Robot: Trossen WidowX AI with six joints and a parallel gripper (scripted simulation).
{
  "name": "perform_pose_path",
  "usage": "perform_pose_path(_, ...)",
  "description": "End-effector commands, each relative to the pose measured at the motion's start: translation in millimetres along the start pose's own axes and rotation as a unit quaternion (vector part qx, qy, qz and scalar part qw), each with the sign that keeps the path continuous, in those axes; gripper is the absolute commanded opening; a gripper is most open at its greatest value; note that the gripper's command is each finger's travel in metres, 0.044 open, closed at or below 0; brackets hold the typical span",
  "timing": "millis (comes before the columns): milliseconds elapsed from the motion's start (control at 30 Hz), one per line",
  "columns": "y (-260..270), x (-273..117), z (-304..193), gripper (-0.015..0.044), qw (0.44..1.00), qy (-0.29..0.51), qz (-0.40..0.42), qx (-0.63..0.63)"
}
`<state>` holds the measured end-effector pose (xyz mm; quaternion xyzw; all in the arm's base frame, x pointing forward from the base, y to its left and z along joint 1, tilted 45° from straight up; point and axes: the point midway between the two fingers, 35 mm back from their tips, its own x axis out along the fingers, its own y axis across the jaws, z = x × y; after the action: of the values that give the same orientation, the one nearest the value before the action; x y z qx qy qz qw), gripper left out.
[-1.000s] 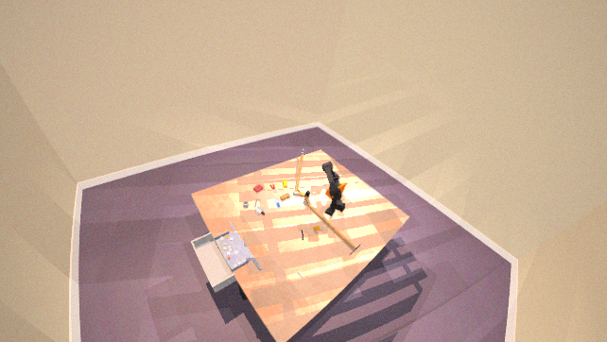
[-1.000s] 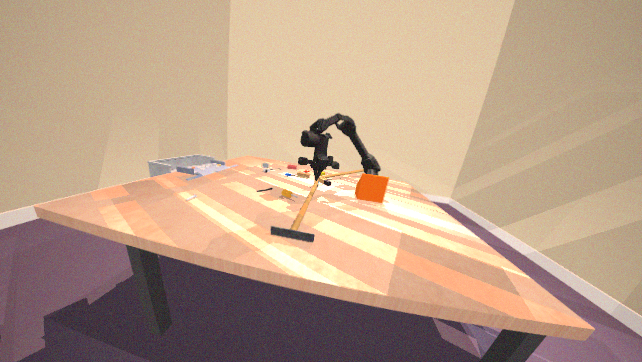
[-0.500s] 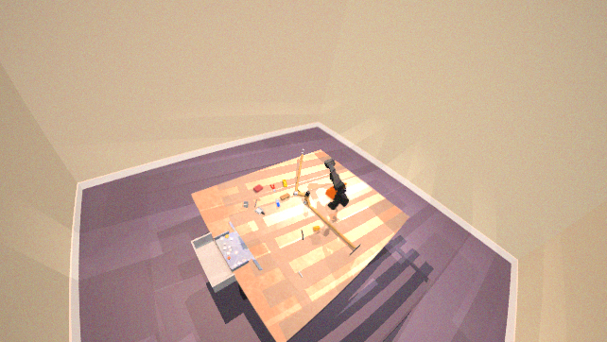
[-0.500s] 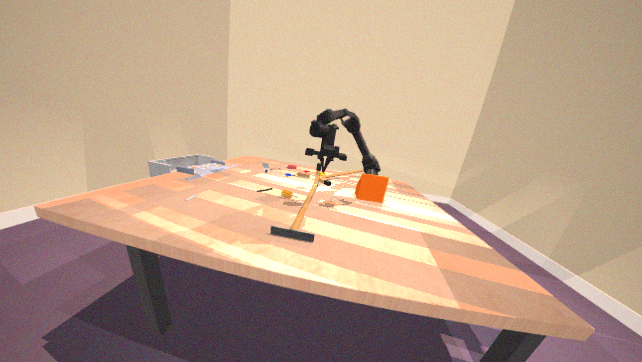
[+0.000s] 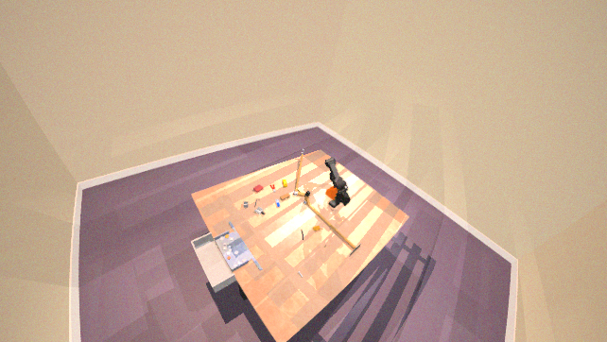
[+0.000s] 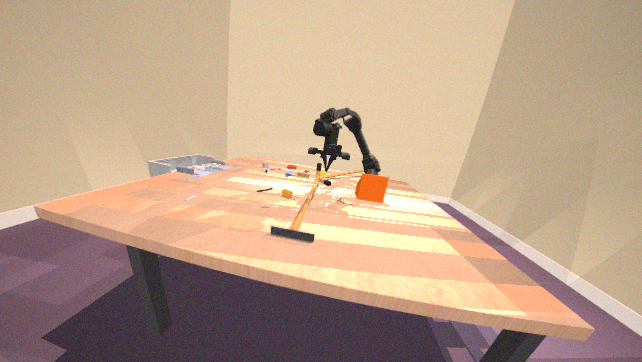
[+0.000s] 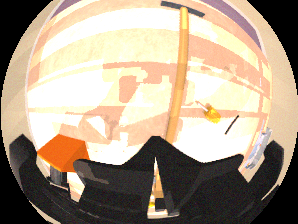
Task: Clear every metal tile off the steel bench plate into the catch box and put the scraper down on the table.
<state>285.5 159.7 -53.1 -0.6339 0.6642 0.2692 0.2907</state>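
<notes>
The long scraper (image 5: pixel 331 226) (image 6: pixel 305 205) (image 7: pixel 181 75) lies across the table, its wide dark blade near one table edge and its wooden handle running towards the arm. My gripper (image 6: pixel 326 169) (image 7: pixel 156 145) is shut and empty, above the table near the handle's far end. The steel bench plate (image 5: pixel 242 247) is at the adjoining table edge with several small pale and orange tiles on it. The catch box (image 5: pixel 224 283) (image 6: pixel 175 162) adjoins the plate beyond the table edge. Its inside is too small to make out tiles.
An orange block (image 5: pixel 332 193) (image 6: pixel 372 189) (image 7: pixel 62 151) stands by the arm's base. A second wooden-handled tool (image 5: pixel 299 174) (image 6: pixel 346 174) lies behind the scraper. A yellow piece (image 5: pixel 316 229) (image 6: pixel 286 193) (image 7: pixel 212 115), a red block (image 5: pixel 257 188) (image 6: pixel 292 167) and a black stick (image 5: pixel 303 234) (image 7: pixel 232 124) lie around.
</notes>
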Motion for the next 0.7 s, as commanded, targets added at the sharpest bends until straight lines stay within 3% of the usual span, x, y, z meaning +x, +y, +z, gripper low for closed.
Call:
perform_pose_path(0, -1, 13, -1, 0.0000, 1.000, 0.003, 0.003, 0.003)
perform_pose_path(667, -6, 66, 2, 0.0000, 1.000, 0.002, 0.002, 0.016)
